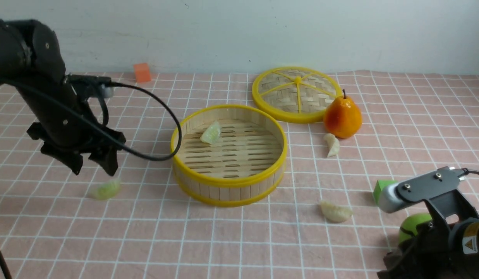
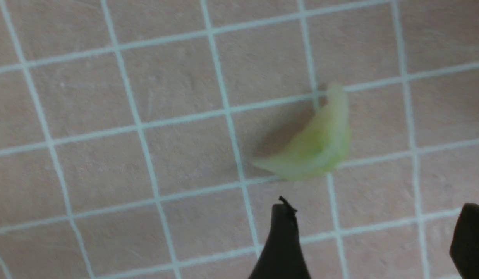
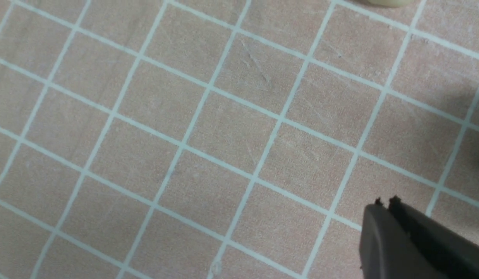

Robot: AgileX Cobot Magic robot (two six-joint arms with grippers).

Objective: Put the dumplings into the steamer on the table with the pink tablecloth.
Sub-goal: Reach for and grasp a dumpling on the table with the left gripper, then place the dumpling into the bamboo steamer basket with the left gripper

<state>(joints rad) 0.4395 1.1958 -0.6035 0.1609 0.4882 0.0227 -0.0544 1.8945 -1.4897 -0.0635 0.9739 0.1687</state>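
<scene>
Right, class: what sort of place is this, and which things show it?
Likely a robot practice bench, not a real kitchen: a grid-printed pink tablecloth, toy dumplings in and beside a steamer, and a black robot arm.

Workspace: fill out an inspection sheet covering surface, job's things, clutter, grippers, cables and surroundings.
Surface: pink tablecloth with a white grid, lying flat.
Job's things: steamer uncovered, in the middle of the cloth; green dumpling inside it; second green dumpling on the cloth to its left; white dumpling beside the pear; other white dumpling on the cloth, front right of the steamer.
Clutter: lid behind the steamer, pear, orange cube, green cube, green ball.
Grippers: left gripper open, above the second green dumpling; right gripper shut, empty.
Cables: black cable from the left arm loops in front of the steamer's left rim; right wrist cable.
Surroundings: pale wall; nothing else seen.
</scene>
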